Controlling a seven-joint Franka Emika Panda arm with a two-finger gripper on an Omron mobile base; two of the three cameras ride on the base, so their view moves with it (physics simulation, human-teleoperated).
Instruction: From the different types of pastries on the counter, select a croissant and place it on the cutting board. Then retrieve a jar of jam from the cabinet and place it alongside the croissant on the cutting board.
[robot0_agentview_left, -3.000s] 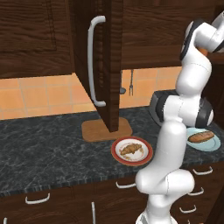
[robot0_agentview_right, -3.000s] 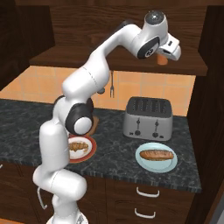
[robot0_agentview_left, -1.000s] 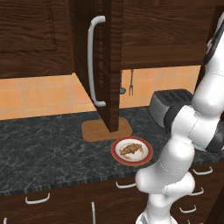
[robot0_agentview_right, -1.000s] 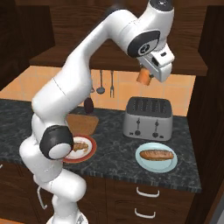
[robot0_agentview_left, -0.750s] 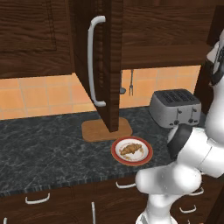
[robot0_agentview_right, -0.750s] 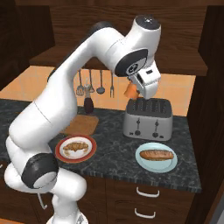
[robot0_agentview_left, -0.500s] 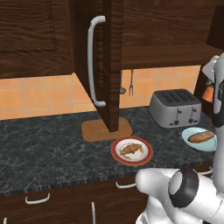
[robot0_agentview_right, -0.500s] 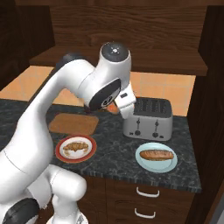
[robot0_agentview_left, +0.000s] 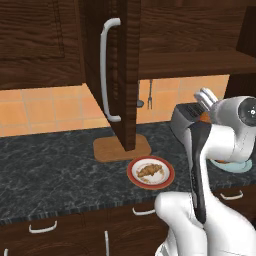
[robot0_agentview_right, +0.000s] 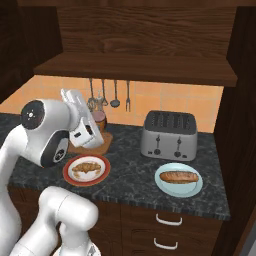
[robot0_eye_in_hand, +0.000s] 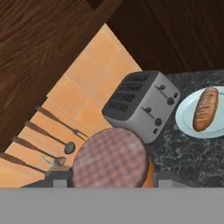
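- Jam jar (robot0_eye_in_hand: 111, 158) sits pinched between the jaws of the gripper (robot0_agentview_right: 98, 121), held above the counter (robot0_agentview_right: 130, 175) near the cutting board (robot0_agentview_left: 106, 149).
- Croissant (robot0_agentview_right: 85, 167) lies on its red-rimmed plate (robot0_agentview_right: 70, 176), not on the board, so that step looks undone.
- To set the jar down well, I'd lower it upright onto bare board, away from the cabinet door (robot0_agentview_left: 128, 75) and the toaster (robot0_agentview_right: 167, 135).

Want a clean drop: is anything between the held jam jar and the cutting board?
Nothing visible blocks it. The jar hangs over the counter by the board; the open cabinet door hangs to the left of the board, which lies bare, with the croissant on its plate.
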